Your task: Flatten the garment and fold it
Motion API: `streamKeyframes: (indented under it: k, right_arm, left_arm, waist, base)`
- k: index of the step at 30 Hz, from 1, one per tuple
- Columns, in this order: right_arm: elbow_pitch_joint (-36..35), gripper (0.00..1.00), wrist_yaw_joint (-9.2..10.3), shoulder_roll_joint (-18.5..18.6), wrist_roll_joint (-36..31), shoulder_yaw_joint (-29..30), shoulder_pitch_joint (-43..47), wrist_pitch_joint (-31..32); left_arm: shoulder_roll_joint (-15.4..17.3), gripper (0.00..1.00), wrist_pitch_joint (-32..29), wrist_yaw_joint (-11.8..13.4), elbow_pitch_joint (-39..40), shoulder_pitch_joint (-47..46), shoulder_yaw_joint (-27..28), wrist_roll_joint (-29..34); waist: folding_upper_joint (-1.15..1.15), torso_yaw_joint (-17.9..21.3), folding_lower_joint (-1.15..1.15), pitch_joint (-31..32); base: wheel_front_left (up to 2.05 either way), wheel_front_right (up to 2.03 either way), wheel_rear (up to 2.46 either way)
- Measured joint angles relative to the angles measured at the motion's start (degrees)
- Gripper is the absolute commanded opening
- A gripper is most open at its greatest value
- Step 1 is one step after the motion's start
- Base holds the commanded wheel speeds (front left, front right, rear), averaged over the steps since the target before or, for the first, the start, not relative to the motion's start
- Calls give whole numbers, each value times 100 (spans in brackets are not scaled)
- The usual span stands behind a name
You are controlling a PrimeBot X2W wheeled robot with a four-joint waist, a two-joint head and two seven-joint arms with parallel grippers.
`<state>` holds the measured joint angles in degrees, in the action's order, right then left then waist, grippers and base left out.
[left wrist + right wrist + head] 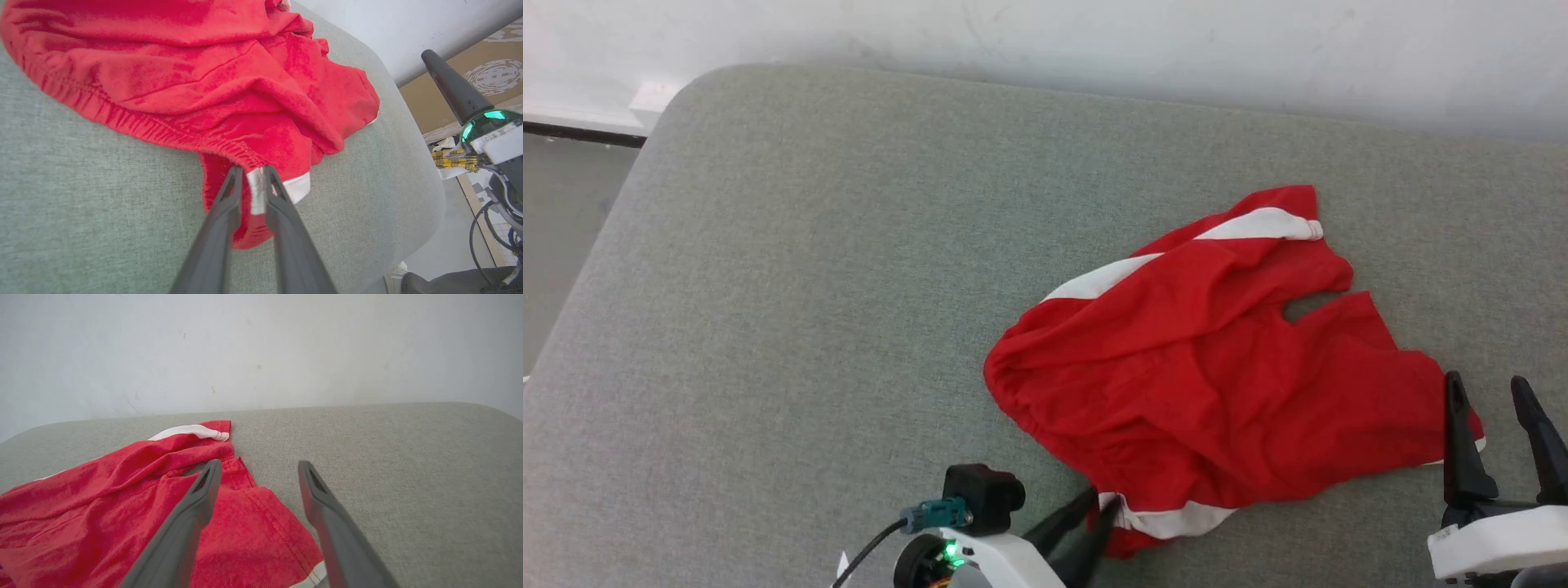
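The red shorts [1217, 367] lie crumpled on the grey cushioned surface [809, 286], right of centre, with white side stripes showing and the print hidden. My left gripper [1101, 502] is partly open at the waistband corner by the near white stripe; in the left wrist view its fingers are on either side of the white-and-red fabric [256, 192] of the shorts [212, 81]. My right gripper [1494, 392] stands open at the right leg's hem, and in the right wrist view [258, 467] that red leg [245, 535] lies between and under its fingers.
A pale wall [1094, 41] runs behind the cushion. The cushion's left edge drops to a floor [564, 212]. In the left wrist view, floor, cables [486, 228] and a person's shoe [398, 271] lie beyond the cushion's rounded edge.
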<state>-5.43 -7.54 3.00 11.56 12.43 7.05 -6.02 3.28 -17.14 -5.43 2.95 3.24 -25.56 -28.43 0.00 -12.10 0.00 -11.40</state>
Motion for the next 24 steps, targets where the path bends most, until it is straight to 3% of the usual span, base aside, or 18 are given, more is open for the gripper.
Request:
streamKeyframes:
  k: [19, 20, 21, 24]
  right_arm:
    - [60, 100, 1, -1, 0, -115, 7, 46]
    - [67, 100, 1, 0, 0, -112, 7, 44]
    - [69, 100, 1, 0, 0, -112, 7, 43]
    - [73, 100, 1, 0, 0, -104, 7, 43]
  left_arm:
    - [93, 100, -363, -41, -46, 22, -292, -296]
    - [92, 42, -297, -41, -64, 16, -289, -300]
    - [92, 0, -258, -41, -85, 8, -294, -301]
    - [91, 0, -101, -51, -144, -3, -303, -303]
  waist:
    - [0, 44, 0, -7]
    - [0, 46, 0, -5]
    - [0, 46, 0, -3]
    - [0, 42, 0, 0]
  base:
    - [0, 0, 0]
    - [0, 0, 0]
    - [0, 0, 0]
    - [0, 0, 0]
